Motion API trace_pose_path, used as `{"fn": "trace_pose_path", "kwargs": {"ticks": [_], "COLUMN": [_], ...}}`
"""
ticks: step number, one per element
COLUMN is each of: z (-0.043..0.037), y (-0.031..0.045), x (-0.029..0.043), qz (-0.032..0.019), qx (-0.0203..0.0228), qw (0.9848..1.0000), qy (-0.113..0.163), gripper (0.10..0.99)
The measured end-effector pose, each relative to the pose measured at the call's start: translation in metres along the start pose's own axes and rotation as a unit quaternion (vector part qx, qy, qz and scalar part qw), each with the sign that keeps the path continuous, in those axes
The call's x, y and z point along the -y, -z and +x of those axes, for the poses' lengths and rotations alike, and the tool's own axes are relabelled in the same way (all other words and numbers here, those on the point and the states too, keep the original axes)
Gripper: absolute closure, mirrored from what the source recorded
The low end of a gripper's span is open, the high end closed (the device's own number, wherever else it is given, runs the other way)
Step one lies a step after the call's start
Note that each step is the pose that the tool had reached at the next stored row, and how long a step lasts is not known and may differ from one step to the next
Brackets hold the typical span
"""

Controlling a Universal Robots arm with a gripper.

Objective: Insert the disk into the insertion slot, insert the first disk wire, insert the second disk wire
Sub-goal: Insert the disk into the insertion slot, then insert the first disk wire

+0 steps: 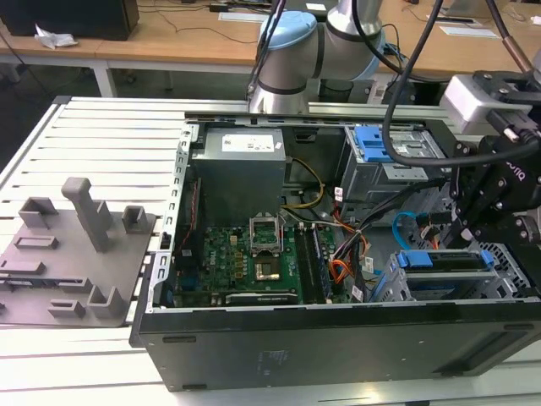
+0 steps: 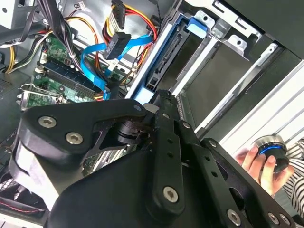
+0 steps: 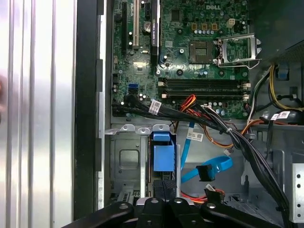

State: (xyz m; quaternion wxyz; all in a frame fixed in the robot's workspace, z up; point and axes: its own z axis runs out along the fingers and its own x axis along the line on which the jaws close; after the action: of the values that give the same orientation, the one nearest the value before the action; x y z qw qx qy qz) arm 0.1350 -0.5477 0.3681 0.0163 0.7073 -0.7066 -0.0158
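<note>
The disk (image 3: 163, 154) sits edge-on in the insertion slot (image 3: 124, 164), its blue caddy directly ahead of the end effector (image 3: 165, 186). The end effector is closed. The second disk wire (image 3: 214, 165) loops just beside the end effector, with its black connector apart from the disk. Farther ahead lies the motherboard (image 3: 190, 61).

End effector (image 2: 159, 97) at disk (image 2: 172, 56) inside insertion slot (image 2: 227, 29).
</note>
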Motion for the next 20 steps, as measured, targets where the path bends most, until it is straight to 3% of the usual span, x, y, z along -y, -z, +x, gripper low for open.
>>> {"fn": "trace_pose_path", "kwargs": {"ticks": [14,17,20], "z": [0.0,0.0,0.0], "y": [-0.0007,-0.0008,-0.0009], "x": [0.0001,0.0001,0.0001], "qz": [0.0,0.0,0.0], "qx": [0.0,0.0001,0.0], "qw": [1.0,1.0,1.0], "qy": [0.0,0.0,0.0], "gripper": [0.973,0.792,0.725]}}
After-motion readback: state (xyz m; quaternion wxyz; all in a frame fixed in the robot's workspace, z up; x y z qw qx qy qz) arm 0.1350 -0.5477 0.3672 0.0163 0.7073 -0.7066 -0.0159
